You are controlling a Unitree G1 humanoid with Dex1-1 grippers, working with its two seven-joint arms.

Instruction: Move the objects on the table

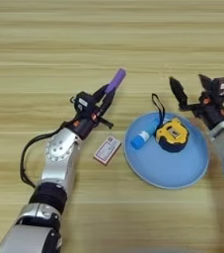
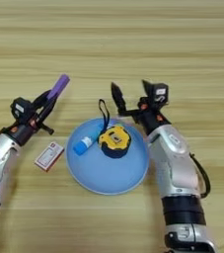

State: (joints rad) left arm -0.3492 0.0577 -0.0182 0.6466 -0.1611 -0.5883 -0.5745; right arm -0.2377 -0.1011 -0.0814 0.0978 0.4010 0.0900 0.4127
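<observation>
The table (image 1: 44, 44) under me was a wide light wood-grain surface with plank lines running left to right, and it filled everything I could see; no wall or floor showed past it.

My left gripper (image 1: 105, 96) was out over the left half of the table, its two black fingers pinched on the lower end of the purple bar (image 1: 116, 80). The bar stuck up and away to the far right from between my fingers, tilted and clear of the wood. Just near and to the right of that gripper, the small red-and-white box (image 1: 107, 150) lay flat on the table, close beside the left rim of the blue plate (image 1: 182, 173) but not touching it.

On the plate sat the yellow-and-black tape measure (image 2: 114, 141), a little toward the far side, with its black wrist strap (image 2: 102, 110) looping out over the far rim. The blue-and-white tube (image 2: 83, 145) lay on the plate just left of the tape measure.

My right gripper (image 2: 131, 96) was at the far right edge of the plate, its fingers spread wide apart and pinching nothing, the left finger near the strap.
</observation>
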